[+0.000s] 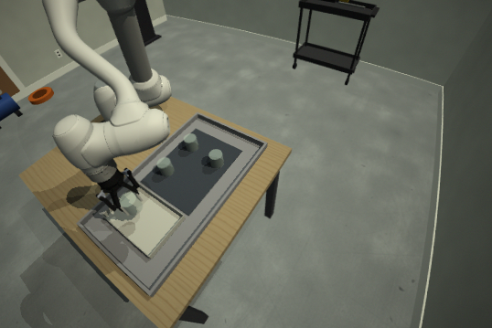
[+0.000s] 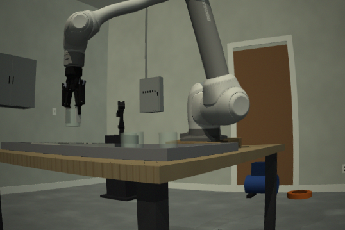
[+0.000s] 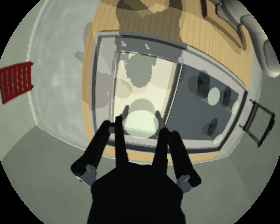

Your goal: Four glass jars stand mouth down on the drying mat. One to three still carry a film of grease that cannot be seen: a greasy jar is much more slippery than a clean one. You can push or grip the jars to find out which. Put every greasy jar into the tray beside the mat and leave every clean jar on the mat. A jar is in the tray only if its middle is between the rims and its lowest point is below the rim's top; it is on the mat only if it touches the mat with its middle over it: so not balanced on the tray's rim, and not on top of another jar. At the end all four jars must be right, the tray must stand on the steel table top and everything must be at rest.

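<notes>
My gripper is shut on a pale, see-through jar, mouth down. It holds the jar well above the table, over the cream tray as seen in the top view. Three more jars stand mouth down on the dark mat: one jar at the back, one jar to the right, one jar nearest the tray. No grease can be seen on any jar.
The tray lies beside the mat on the grey steel top, which has a raised rim and sits on a wooden table. The arm's base stands at the table's far side. A black trolley stands away on the floor.
</notes>
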`<state>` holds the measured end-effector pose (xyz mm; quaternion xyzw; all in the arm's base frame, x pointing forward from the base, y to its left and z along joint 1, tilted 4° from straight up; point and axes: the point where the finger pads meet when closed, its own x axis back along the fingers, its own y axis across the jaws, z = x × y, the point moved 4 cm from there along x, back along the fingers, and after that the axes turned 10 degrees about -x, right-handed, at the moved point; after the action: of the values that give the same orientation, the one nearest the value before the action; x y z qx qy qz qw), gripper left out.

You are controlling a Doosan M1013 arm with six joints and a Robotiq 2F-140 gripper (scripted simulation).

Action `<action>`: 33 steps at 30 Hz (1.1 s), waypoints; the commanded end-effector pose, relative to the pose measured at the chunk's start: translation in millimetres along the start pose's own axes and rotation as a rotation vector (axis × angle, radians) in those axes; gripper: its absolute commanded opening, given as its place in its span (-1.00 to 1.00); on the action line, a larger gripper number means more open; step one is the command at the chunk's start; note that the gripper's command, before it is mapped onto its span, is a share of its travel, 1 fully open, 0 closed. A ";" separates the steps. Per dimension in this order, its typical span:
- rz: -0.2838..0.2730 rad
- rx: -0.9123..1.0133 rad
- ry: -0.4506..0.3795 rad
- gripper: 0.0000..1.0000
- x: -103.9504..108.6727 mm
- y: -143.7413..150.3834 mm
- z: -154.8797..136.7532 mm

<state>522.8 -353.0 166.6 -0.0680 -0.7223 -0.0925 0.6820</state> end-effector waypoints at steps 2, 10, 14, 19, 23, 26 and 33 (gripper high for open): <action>0.000 0.000 0.000 -1.00 -4.1 0.0 0.0; 0.000 0.000 0.000 -1.00 -25.0 0.0 0.0; 0.000 0.000 0.000 -1.00 -35.5 0.0 -0.1; 0.000 0.000 0.000 -1.00 -43.3 0.0 -0.1; 0.000 0.000 0.000 -1.00 -53.7 0.0 -0.1; 0.000 0.000 0.000 -1.00 -61.6 0.0 -0.1; 0.000 0.000 0.000 -1.00 -68.1 0.0 -0.1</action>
<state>526.9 -351.2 99.9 -0.0680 -0.7223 -0.0925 0.6819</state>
